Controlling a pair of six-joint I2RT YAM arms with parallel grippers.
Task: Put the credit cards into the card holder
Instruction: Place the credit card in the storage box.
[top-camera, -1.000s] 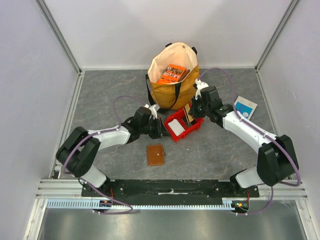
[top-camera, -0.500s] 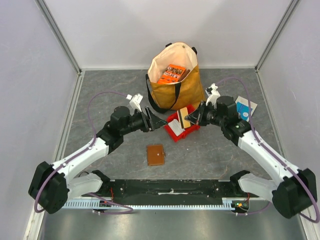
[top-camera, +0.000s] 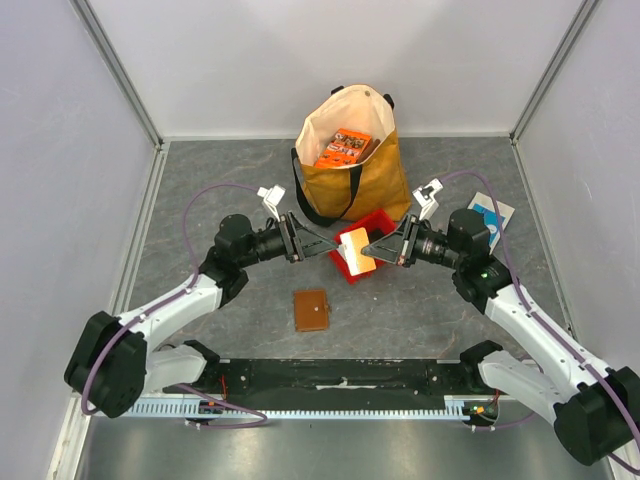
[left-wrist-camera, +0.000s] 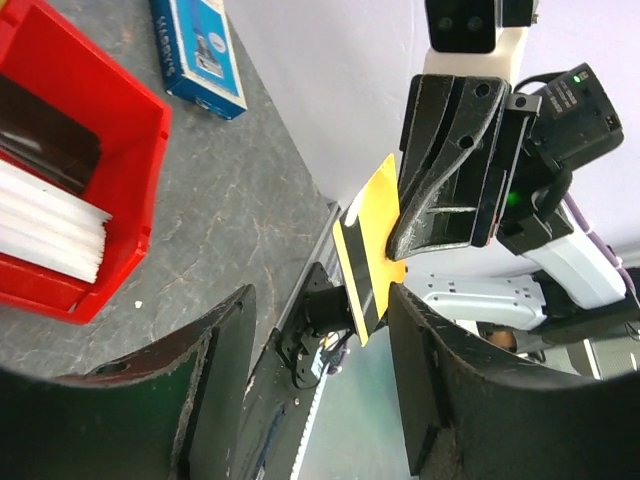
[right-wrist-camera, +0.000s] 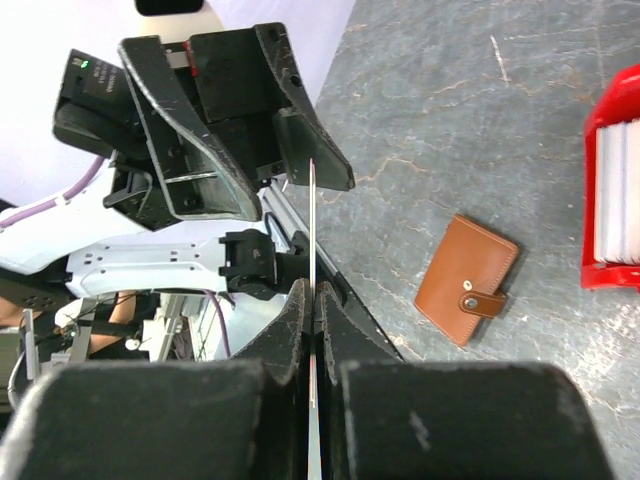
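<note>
Right gripper (right-wrist-camera: 313, 292) is pinched tight on a yellow plastic card (left-wrist-camera: 368, 252) with a dark stripe. The card stands on edge, up off the table, and in the top view it sits over the near-left corner of the red plastic bin (left-wrist-camera: 130, 180)

Left gripper (top-camera: 318, 243) faces it from the left, jaws spread wide, nothing in them. The card's free edge points into the gap between the left fingers (left-wrist-camera: 215, 380). The right wrist view puts that edge right by one left finger, cannot tell if they touch

Brown leather card holder (top-camera: 311, 309) lies flat on the grey stone-pattern table (top-camera: 200, 180), nearer than both grippers and well apart from them. Snap tab is fastened, holder closed

The red bin holds a row of white cards (left-wrist-camera: 50, 240) standing on edge, with a dark card (left-wrist-camera: 45, 140) just beyond them. The bin sits just in front of the tan fabric tote bag (top-camera: 355, 185), which has an orange packet (top-camera: 345, 147) showing in its open mouth

Blue-and-white box (top-camera: 490, 214) lies flat toward the far right of the table, to the right of the right arm, apart from the bin
</note>
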